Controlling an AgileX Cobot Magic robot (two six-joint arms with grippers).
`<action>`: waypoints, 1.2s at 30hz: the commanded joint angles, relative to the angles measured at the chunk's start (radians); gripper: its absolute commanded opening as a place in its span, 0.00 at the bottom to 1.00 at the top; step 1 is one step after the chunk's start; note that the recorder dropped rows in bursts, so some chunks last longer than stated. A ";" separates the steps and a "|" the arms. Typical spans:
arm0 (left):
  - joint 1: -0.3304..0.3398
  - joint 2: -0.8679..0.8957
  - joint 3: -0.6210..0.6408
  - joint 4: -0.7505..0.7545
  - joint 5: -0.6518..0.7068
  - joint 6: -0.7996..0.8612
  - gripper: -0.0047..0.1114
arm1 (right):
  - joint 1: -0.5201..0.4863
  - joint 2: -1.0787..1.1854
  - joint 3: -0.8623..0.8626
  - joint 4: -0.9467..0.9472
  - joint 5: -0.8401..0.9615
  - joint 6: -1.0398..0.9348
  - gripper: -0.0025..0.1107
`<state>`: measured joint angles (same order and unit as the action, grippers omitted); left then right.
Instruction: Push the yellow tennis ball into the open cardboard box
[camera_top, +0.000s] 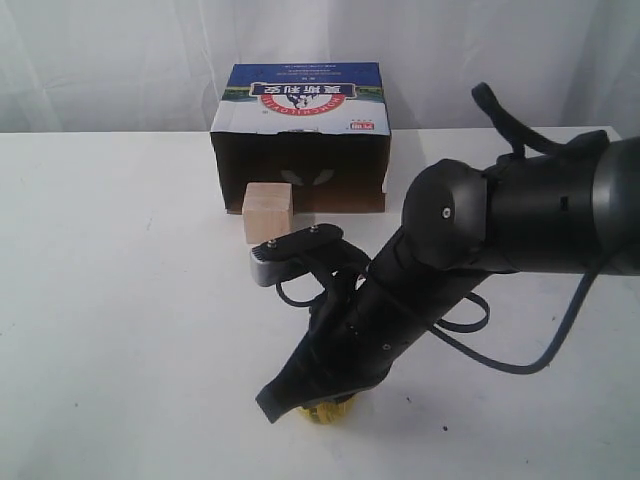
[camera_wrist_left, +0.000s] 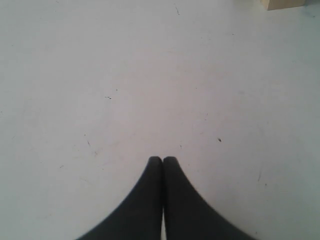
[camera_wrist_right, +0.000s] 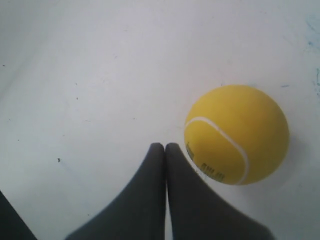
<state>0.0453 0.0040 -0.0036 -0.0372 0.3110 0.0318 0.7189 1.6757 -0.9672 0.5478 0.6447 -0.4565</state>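
- The small fuzzy yellow tennis ball (camera_top: 330, 413) is found at the near edge of the flat white table (camera_top: 120, 300), mostly hidden in the exterior view under the right arm's black gripper (camera_top: 270, 408).
- In the right wrist view the ball is seen whole, with a white seam and a small strip of dark print on it. It lies just beside one finger of the right gripper, and whether the two touch cannot be told.
- The right gripper's two black fingers are pressed together along their length, with nothing held between them and their tips low over the table.
- The bulky black right arm (camera_top: 520, 205) is stretched from the right side across the middle and sloped down toward the ball. A looped black cable (camera_top: 505, 365) is hung beneath it.
- The left arm's black gripper (camera_wrist_left: 162, 159) is shown only in its own wrist view. Its fingers are likewise closed tip to tip on nothing, above bare table.
- Farther back, a small pale wooden cube (camera_top: 268, 212) is set upright just in front of the left part of the box's opening.
- Behind it the large brown open cardboard box (camera_top: 300, 140) is placed with its dark opening turned toward the near side and its blue printed top, with a red-white logo, facing up.
- The ball is kept well apart from the box, with the cube and the arm between them.
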 joint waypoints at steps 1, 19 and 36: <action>0.003 -0.004 0.004 -0.009 0.021 -0.006 0.04 | 0.001 0.032 0.003 -0.011 0.004 -0.011 0.02; 0.003 -0.004 0.004 -0.009 0.021 -0.006 0.04 | -0.012 0.066 0.003 -0.155 -0.052 0.124 0.02; 0.003 -0.004 0.004 -0.009 0.021 -0.006 0.04 | -0.012 0.066 0.003 -0.164 -0.131 0.157 0.02</action>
<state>0.0453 0.0040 -0.0036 -0.0372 0.3110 0.0318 0.7189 1.7317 -0.9689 0.4387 0.5332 -0.3119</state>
